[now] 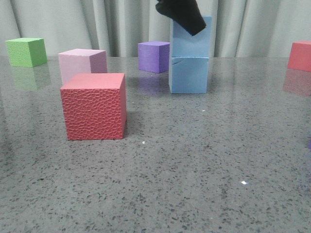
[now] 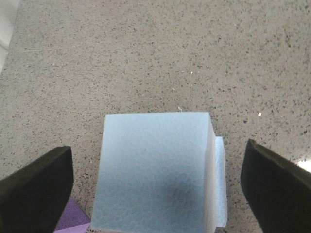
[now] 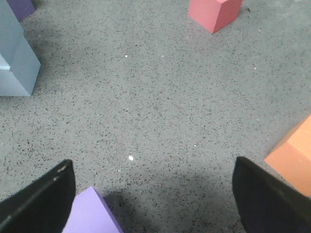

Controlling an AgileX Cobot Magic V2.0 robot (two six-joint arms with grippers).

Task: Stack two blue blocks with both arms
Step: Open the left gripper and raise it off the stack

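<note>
Two pale blue blocks stand stacked at the back middle of the table. The upper blue block (image 1: pixel 193 41) rests on the lower blue block (image 1: pixel 188 75), which has a small crack near its upper edge. The upper one sits slightly offset. My left gripper (image 1: pixel 182 14) hangs right above the stack. In the left wrist view the left gripper (image 2: pixel 158 162) is open; its jaws stand wide on either side of the upper block (image 2: pixel 155 170) without touching it. A strip of the lower block (image 2: pixel 221 184) shows beside it. My right gripper (image 3: pixel 153 167) is open and empty over bare table.
A textured red cube (image 1: pixel 95 106), pink cube (image 1: pixel 82 63), green cube (image 1: pixel 26 51) and dark purple cube (image 1: pixel 154 56) stand to the left. Another red cube (image 1: pixel 300 56) is far right. Near the right gripper are a lilac cube (image 3: pixel 92 213) and an orange cube (image 3: pixel 294 155).
</note>
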